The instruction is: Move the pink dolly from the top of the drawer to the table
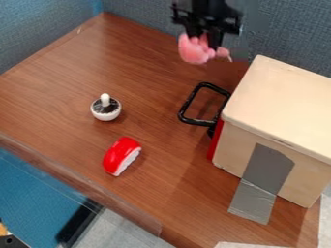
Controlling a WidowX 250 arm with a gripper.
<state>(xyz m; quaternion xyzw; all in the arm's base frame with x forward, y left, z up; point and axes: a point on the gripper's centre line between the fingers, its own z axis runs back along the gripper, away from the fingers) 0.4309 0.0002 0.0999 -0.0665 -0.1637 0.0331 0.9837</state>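
- Above the far edge of the brown wooden table, the pink dolly is grasped by the black gripper.
- Transfer seems underway; lowering and release are next required.

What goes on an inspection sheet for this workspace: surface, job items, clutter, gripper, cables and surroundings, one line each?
Surface: brown wood-grain table; no spills seen.
Job's things: pink dolly held up near the table's far edge, away from the top of the wooden drawer box, which has a black handle and grey tape.
Clutter: white-and-black knobbed toy; red-and-white toy nearby.
Gripper: black gripper, closed on the dolly.
Cables: nothing seen.
Surroundings: blue-grey fabric partition behind the table.
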